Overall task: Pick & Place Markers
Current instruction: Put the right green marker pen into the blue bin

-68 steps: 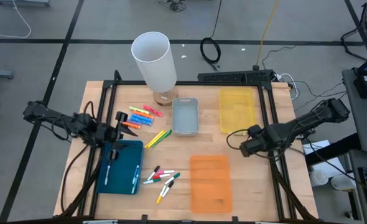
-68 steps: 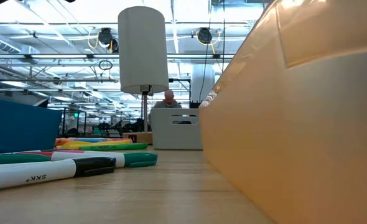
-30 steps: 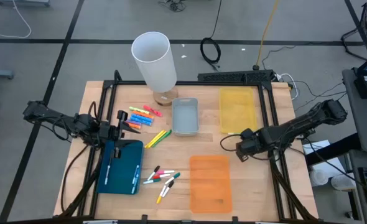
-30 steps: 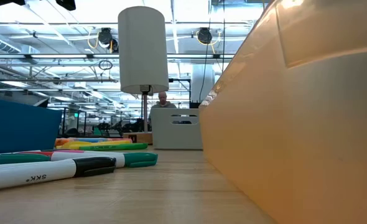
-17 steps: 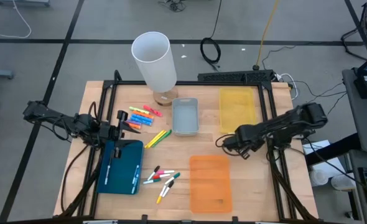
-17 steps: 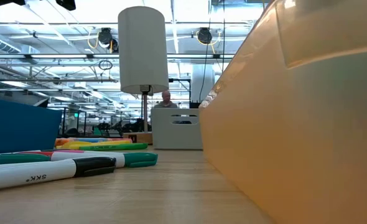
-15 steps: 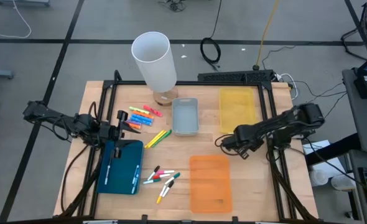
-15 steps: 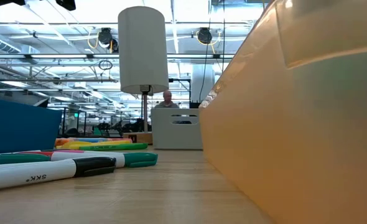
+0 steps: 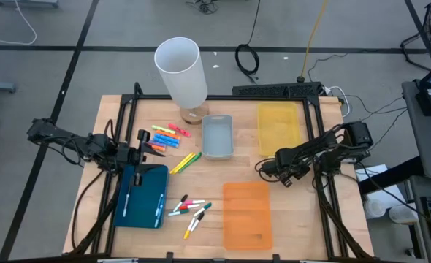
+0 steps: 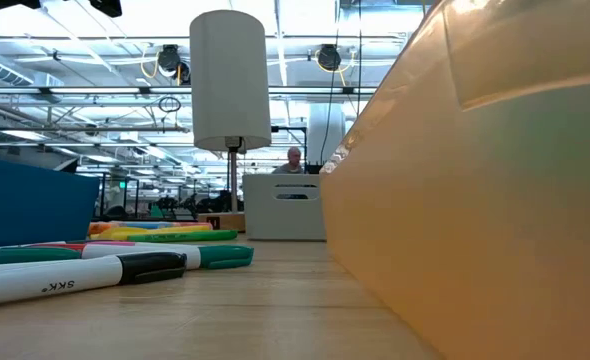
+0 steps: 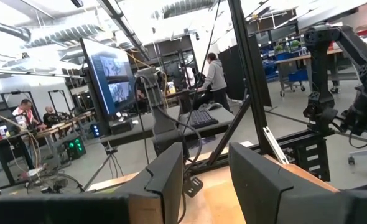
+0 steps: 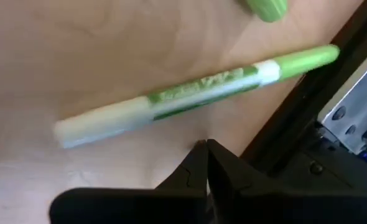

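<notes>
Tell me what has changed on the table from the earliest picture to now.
The right gripper, now shut and empty, has come down over the bare wood by the yellow tray and the orange tray, its arm folding in. Nothing was picked up or let go. The left gripper stays by the teal tray, and the markers lie as before.

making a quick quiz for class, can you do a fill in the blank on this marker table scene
1. The tall white cylinder stands at the table's far edge, next to the ____ tray.
2. Markers already lie in the ____ tray.
3. The right gripper has its fingers ____.
4. The orange tray holds ____ markers.

Missing words: grey; blue; shut; no
</notes>
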